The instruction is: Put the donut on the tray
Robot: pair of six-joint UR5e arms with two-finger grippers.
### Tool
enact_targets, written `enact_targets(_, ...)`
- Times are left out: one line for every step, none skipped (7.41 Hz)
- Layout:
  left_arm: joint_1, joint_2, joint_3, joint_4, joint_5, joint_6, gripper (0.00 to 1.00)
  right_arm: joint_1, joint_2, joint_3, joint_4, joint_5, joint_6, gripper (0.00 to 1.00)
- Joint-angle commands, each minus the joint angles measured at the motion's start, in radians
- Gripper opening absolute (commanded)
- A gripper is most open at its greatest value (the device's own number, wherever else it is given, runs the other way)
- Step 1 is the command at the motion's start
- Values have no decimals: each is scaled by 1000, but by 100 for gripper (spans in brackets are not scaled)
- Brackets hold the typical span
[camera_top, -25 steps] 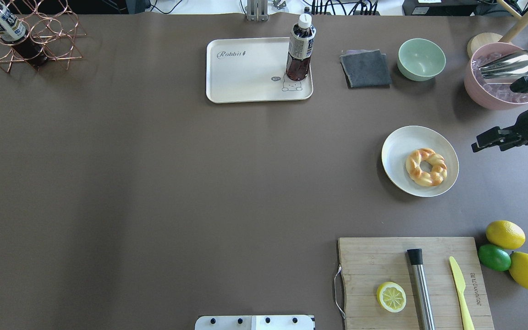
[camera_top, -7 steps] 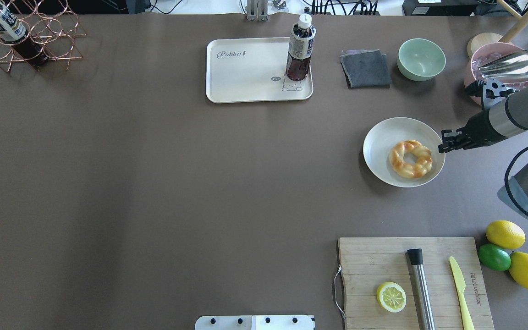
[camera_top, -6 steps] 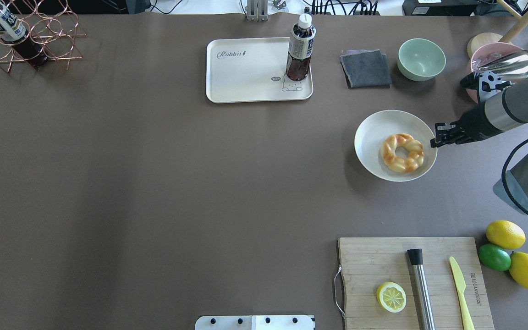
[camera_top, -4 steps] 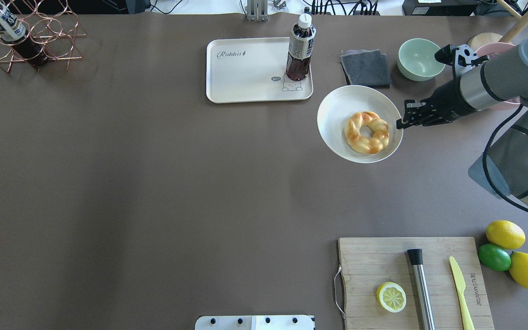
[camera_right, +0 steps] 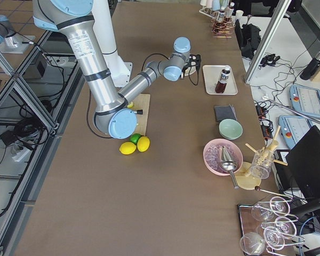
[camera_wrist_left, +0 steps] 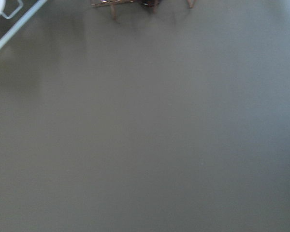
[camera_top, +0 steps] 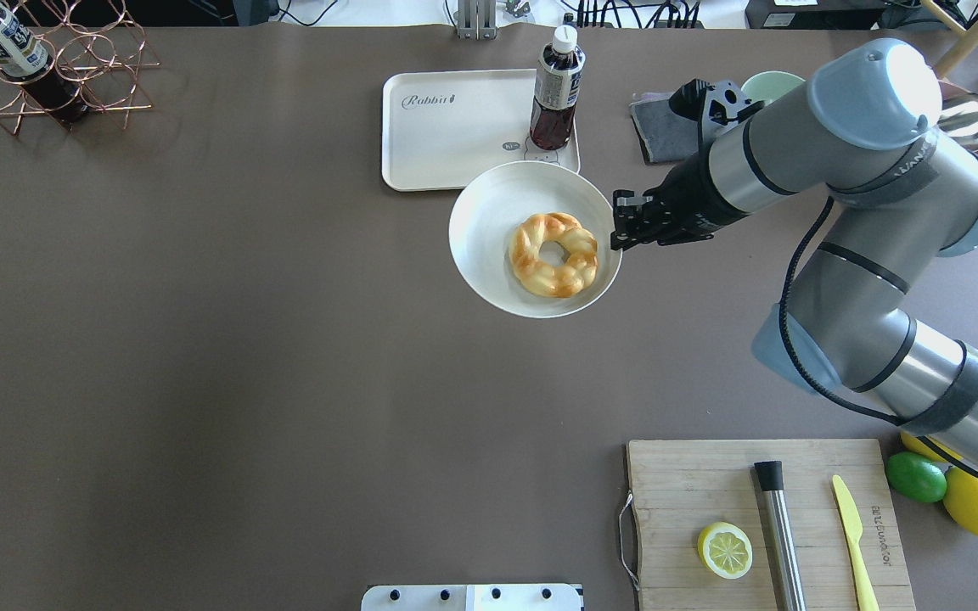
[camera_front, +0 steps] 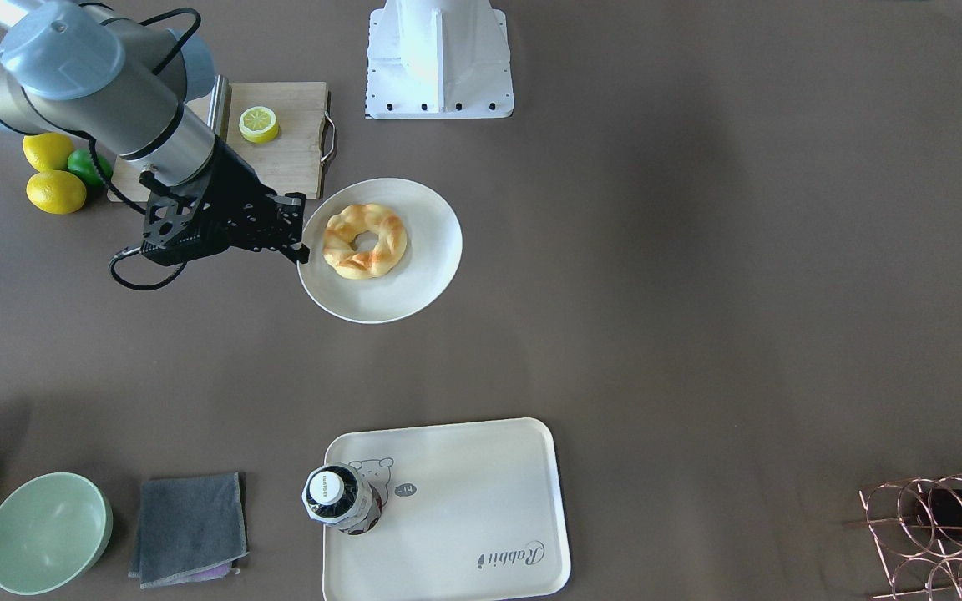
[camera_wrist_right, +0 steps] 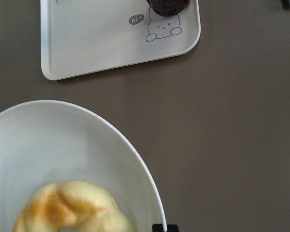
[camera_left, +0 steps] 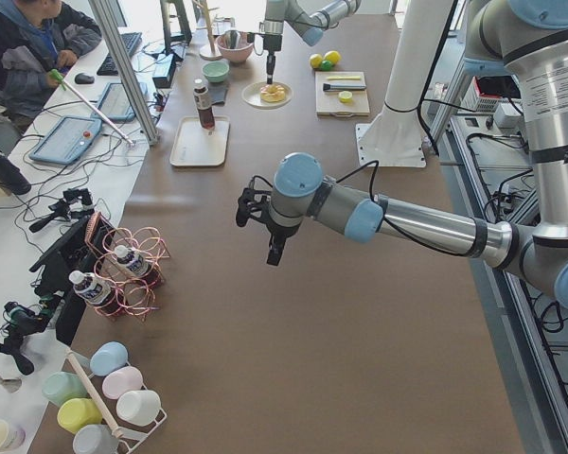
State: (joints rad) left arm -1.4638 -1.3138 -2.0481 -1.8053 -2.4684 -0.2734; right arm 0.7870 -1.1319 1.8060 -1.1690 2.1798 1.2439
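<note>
The donut (camera_top: 554, 255), a twisted golden ring, lies on a round off-white plate (camera_top: 489, 229). My right gripper (camera_top: 616, 233) is shut on the plate's right rim and holds it raised above the table. In the overhead view the plate overlaps the near right corner of the cream tray (camera_top: 446, 136). The right wrist view shows the donut (camera_wrist_right: 72, 208), the plate (camera_wrist_right: 63, 140) and the tray (camera_wrist_right: 96, 38) beyond. My left gripper (camera_left: 273, 255) hangs over bare table far to the left; it is open.
A dark bottle (camera_top: 555, 93) stands on the tray's right end. A grey cloth (camera_top: 659, 127) and a green bowl (camera_front: 47, 530) lie right of the tray. A cutting board (camera_top: 693, 492) with a lemon slice (camera_top: 724, 549) is at the near right. A wire rack (camera_top: 56, 68) is far left.
My right gripper closed on the plate's rim, lifted it with the donut on it, and carried it left and away toward the tray.
</note>
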Motion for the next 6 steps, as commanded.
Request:
enact_targets(327,-239,-11,-115,-26,-609,97,-90,90,52,-195,-109,11,0)
enact_targets(450,-401,0,-115,-18,-853,97,-103,87,71,-198,-120,17,0)
enact_targets(533,-529,26,-114,-8,-1012,96,-109,77,94,-199,-118,29,0)
enact_targets(565,-606,46,-115,-1,-1106,95,-112,69,128,-240,-120,29,0)
enact_targets(630,-648,48,-115,81,-1163,95,-120,81,168,-333,-120,29,0)
enact_targets(705,-682,54,-114,157,-1205,94,-124,81,197,-380,-121,29,0)
